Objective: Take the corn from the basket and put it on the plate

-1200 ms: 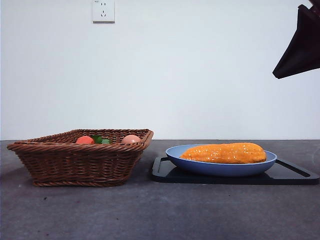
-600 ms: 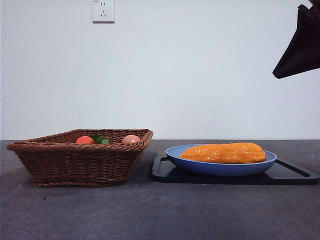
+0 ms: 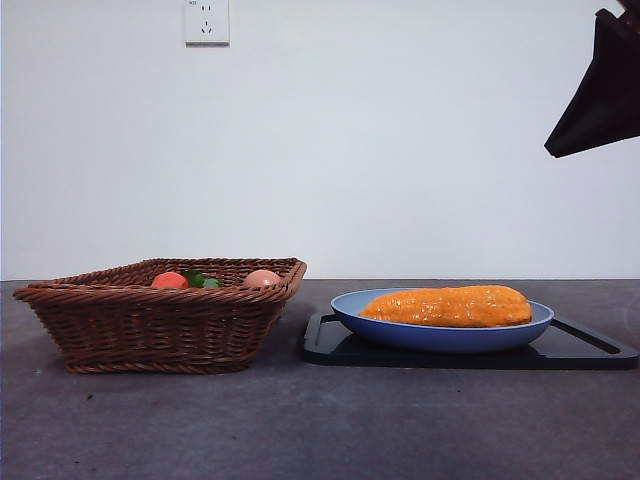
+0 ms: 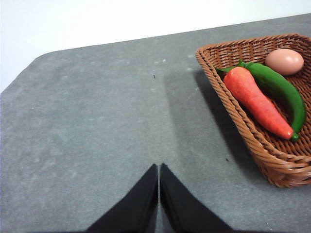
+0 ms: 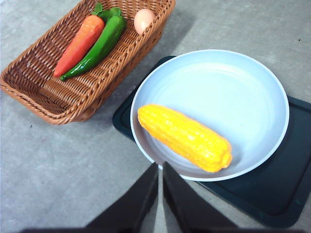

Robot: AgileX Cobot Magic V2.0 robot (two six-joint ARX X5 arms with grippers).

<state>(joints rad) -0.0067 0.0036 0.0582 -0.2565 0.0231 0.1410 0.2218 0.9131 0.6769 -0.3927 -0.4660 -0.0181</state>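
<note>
The orange-yellow corn [image 3: 448,306] [image 5: 184,137] lies on its side in the blue plate [image 3: 440,336] [image 5: 218,82], right of the brown wicker basket [image 3: 160,315] [image 5: 58,97] [image 4: 272,155]. My right gripper [image 5: 160,167] hangs shut high above the plate's near rim, holding nothing; in the front view it shows as a black tip at the top right corner [image 3: 598,90]. My left gripper [image 4: 159,167] is shut and empty over bare table, away from the basket's outer side.
The plate rests on a flat black tray [image 3: 590,350] [image 5: 272,194]. In the basket lie a carrot [image 5: 80,42] [image 4: 257,102], a green pepper [image 5: 97,48] [image 4: 284,90] and an egg [image 5: 144,20] [image 4: 284,61]. A wall socket [image 3: 207,22] is behind.
</note>
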